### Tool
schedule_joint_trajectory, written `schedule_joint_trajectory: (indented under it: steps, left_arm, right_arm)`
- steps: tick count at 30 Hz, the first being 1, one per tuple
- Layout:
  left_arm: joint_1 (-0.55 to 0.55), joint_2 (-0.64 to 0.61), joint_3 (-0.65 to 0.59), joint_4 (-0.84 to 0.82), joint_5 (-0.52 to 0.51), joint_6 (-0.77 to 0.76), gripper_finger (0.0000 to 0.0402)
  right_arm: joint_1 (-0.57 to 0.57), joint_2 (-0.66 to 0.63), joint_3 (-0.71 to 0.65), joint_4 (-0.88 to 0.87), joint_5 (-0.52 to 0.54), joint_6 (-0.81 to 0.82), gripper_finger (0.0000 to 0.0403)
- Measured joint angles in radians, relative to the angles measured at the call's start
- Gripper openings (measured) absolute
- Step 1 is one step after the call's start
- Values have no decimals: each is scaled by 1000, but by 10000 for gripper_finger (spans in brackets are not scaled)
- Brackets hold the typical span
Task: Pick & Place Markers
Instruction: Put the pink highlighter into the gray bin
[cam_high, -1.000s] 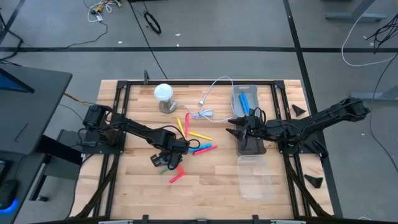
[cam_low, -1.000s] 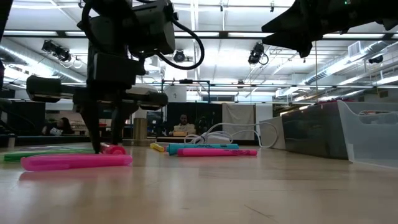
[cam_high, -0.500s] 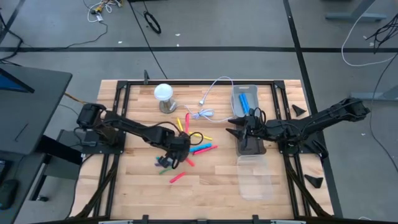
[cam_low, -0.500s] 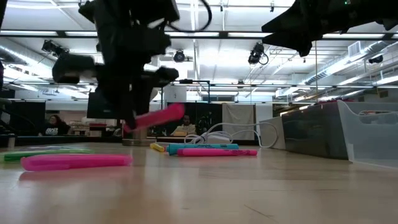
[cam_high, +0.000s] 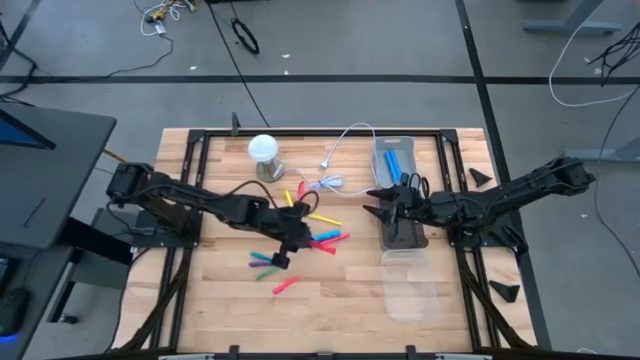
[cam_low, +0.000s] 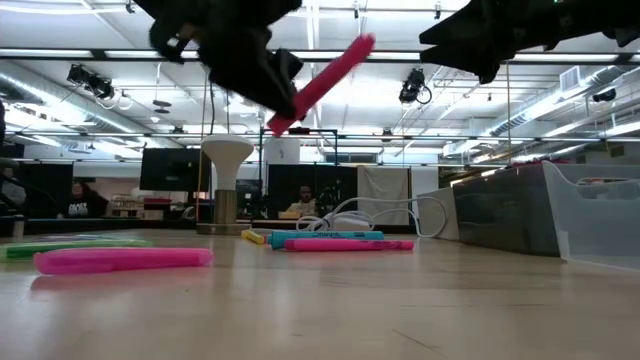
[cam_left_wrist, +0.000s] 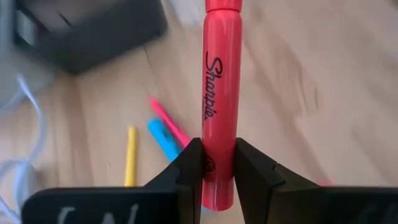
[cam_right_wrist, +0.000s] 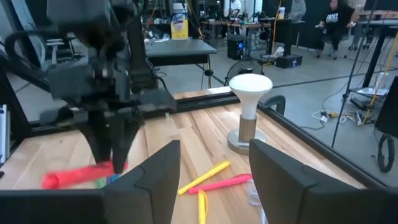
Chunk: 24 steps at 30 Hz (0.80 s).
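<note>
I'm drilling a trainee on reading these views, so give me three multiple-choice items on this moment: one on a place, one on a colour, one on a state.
1. Where is the marker held by the left end effector?
A. lifted above the table
B. lying in the bin
C. under the lamp

2. What colour is that marker?
A. green
B. pink-red
C. yellow

3. How is the right end effector?
A. shut on a cable
B. shut on a marker
C. open, empty

Key: 1 A, low view shows the marker in the left end effector, clear of the table. 2 B, left wrist view shows it. 3 C, the right end effector has spread fingers with nothing between.
</note>
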Motion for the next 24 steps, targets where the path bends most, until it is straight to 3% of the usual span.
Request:
schedule_joint_trajectory:
  steps: [9,17,24]
  left_arm:
    - [6,-26,-189,488,-23,-146,70]
    - [34,-26,-394,961,-120,-279,70]
    - [39,-26,-457,1155,-206,-298,70]
  right_arm:
    - [0,0,0,-6,0,-14,194]
    - [0,0,0,-5,0,-15,194]
    - [0,0,0,-4,0,-14,194]
